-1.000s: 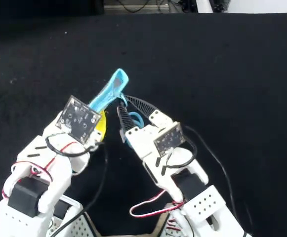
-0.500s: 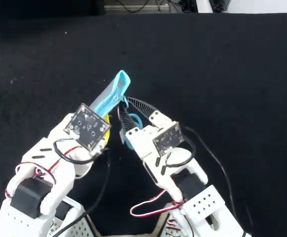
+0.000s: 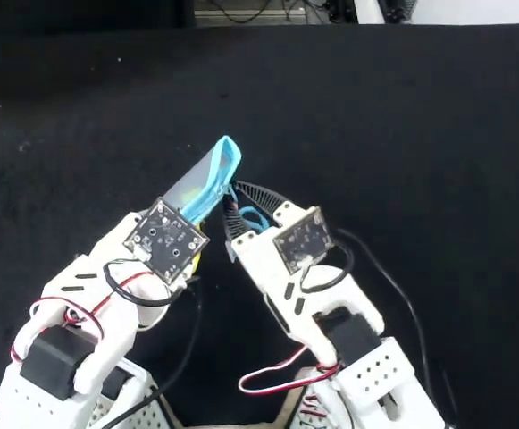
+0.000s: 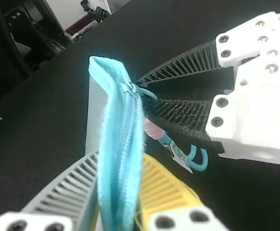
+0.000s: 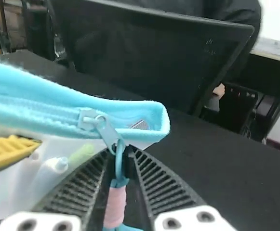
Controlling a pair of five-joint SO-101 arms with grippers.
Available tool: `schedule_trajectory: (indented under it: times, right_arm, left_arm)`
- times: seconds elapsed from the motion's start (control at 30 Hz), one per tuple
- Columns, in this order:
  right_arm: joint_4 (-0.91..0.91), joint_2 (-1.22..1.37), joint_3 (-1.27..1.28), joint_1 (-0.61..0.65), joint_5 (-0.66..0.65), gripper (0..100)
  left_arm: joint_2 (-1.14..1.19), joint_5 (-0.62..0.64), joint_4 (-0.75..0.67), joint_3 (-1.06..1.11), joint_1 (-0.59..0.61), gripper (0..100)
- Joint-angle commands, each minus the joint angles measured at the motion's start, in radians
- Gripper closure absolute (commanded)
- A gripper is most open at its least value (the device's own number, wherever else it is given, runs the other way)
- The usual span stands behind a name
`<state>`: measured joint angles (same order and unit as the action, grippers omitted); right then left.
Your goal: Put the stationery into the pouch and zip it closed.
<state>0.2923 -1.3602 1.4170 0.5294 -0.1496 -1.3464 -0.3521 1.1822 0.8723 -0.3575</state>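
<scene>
A translucent pouch [image 3: 204,181] with a blue zip is held off the black table, tilted up and away. My left gripper [image 4: 116,204] is shut on its near end, with a grey finger [image 4: 65,192] on one side and a yellow finger [image 4: 161,187] on the other. My right gripper [image 5: 122,155] is shut on the pink and blue pull strap [image 5: 113,204], which hangs from the zip slider [image 5: 94,118]. The slider sits close to the pouch's far end, where a short stretch looks open. Stationery [image 5: 81,155] shows faintly through the pouch wall.
The black table [image 3: 402,134] stretches wide around both arms. The right arm's black fingers [image 4: 185,62] stand right beside the pouch [image 4: 115,139]. Cables [image 3: 281,371] trail near the arms' bases. A dark chair [image 5: 144,53] stands beyond the table.
The left arm has drawn back towards its base and shifted right, swinging the pouch's far end slightly right. The right gripper has stayed on the pull strap and moved a little.
</scene>
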Motion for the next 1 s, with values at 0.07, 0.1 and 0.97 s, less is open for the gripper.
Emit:
schedule_trajectory:
  times: [0.07, 0.1, 0.97]
  right_arm:
    - [0.043, 0.004, -0.021, -0.025, 0.005, 98.8]
    - [0.043, 0.004, -0.021, -0.026, 0.005, 98.8]
    - [0.041, 0.004, -0.038, -0.100, 0.005, 98.8]
  left_arm:
    - [0.011, -0.008, 0.049, 0.077, 0.002, 97]
    - [0.011, -0.008, 0.049, 0.079, 0.002, 97]
    - [0.011, -0.006, 0.048, 0.101, 0.002, 97]
